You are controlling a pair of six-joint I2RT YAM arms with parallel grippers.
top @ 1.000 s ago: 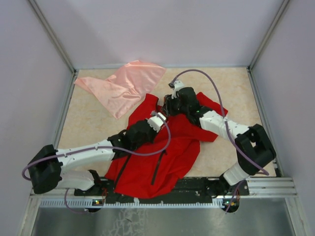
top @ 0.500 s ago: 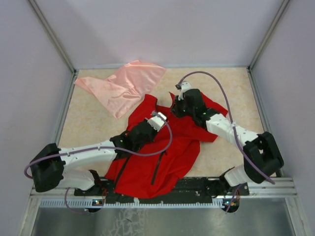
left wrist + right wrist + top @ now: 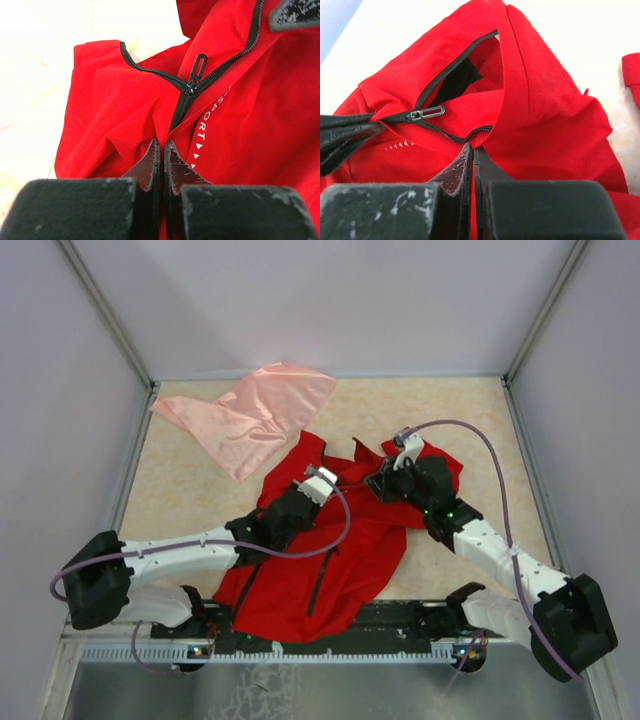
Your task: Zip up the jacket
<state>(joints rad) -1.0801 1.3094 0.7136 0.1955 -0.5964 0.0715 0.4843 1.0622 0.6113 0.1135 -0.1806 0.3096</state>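
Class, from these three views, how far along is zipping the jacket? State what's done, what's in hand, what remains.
Done: on the jacket, the zipper is closed below the slider, beside the white lettering. In hand: the left gripper and right gripper each pinch red fabric near the zip. Left: the teeth above the slider are apart.

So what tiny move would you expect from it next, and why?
Probably the right gripper should draw its pinch of jacket gently away from the left gripper, which clamps the cloth just below the zipper pull. The open teeth beyond it curve, the cloth bunches, and neither gripper holds the pull yet.
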